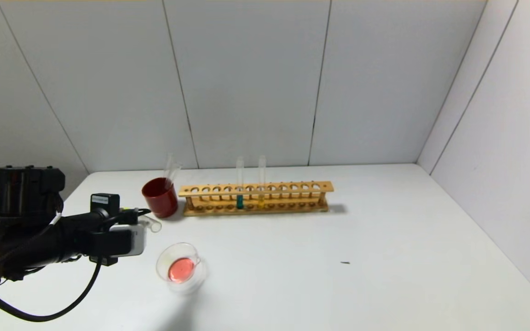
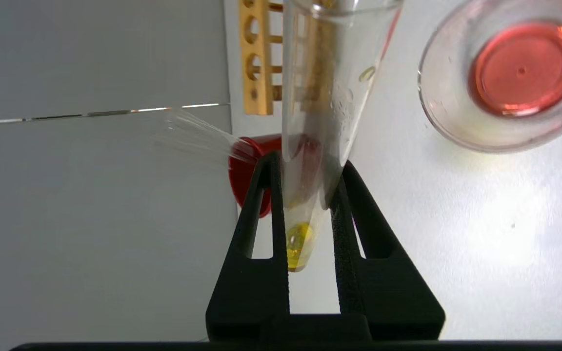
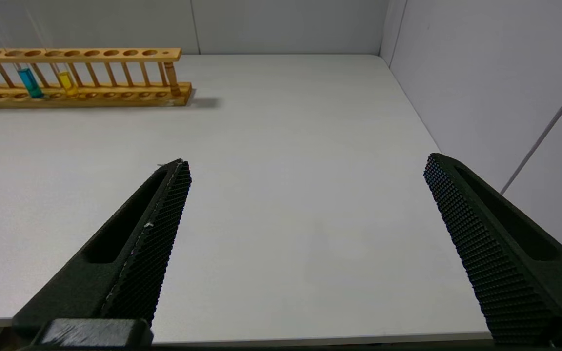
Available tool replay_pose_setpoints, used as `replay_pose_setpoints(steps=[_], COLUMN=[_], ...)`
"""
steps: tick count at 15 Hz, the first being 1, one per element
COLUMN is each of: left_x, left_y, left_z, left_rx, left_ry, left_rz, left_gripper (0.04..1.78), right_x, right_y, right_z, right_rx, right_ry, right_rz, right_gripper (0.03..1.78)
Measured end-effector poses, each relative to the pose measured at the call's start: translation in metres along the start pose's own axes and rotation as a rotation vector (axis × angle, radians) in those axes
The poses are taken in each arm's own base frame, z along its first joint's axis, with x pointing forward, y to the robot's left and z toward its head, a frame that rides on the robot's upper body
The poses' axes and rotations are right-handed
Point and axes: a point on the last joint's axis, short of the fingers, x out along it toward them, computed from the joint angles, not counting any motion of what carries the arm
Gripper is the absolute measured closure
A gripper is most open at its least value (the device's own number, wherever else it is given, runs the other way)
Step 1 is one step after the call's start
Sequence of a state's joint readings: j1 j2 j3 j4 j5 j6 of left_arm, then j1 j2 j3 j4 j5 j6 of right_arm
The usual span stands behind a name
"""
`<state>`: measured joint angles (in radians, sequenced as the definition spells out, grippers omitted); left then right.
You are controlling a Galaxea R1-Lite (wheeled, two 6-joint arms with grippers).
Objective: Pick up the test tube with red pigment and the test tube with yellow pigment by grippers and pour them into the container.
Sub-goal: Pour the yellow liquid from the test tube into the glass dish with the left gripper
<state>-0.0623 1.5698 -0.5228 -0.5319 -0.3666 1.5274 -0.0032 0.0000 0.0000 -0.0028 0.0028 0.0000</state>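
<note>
Head view, lower left: the left gripper (image 1: 147, 225) is clamped on the yellow tube (image 2: 310, 146), which lies roughly level, its open mouth pointing right, its rounded end with yellow liquid between the fingers. Just below and right sits the dish (image 1: 181, 268) with red liquid. Further up stand the red cup (image 1: 160, 196) and rack (image 1: 256, 197). The right gripper (image 3: 305, 214) hangs wide open, seen only in its wrist view.

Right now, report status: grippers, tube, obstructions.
Left gripper shut on yellow test tube, beside the container, red liquid inside. Right gripper open, idle. Nothing in the way.
</note>
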Motion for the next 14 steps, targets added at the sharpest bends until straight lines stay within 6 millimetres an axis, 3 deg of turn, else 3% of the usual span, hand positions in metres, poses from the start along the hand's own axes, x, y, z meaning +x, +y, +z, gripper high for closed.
replay_pose_setpoints(steps=[6, 10, 14], left_x=[0.017, 0.034, 0.038], left_y=[-0.011, -0.004, 0.0], left_z=[-0.025, -0.035, -0.036], left_rx=[0.149, 0.267, 0.339], left_ry=[0.058, 0.095, 0.127], left_rz=[-0.078, -0.096, -0.164], left_gripper=[1.51, 1.51, 1.51], right_x=[0.0, 0.0, 0.0], right_y=[0.0, 0.0, 0.0], right_z=[0.0, 0.0, 0.0], right_rx=[0.0, 0.0, 0.0], right_ry=[0.0, 0.0, 0.0], right_rz=[0.0, 0.0, 0.0], right_gripper=[0.06, 0.06, 0.06])
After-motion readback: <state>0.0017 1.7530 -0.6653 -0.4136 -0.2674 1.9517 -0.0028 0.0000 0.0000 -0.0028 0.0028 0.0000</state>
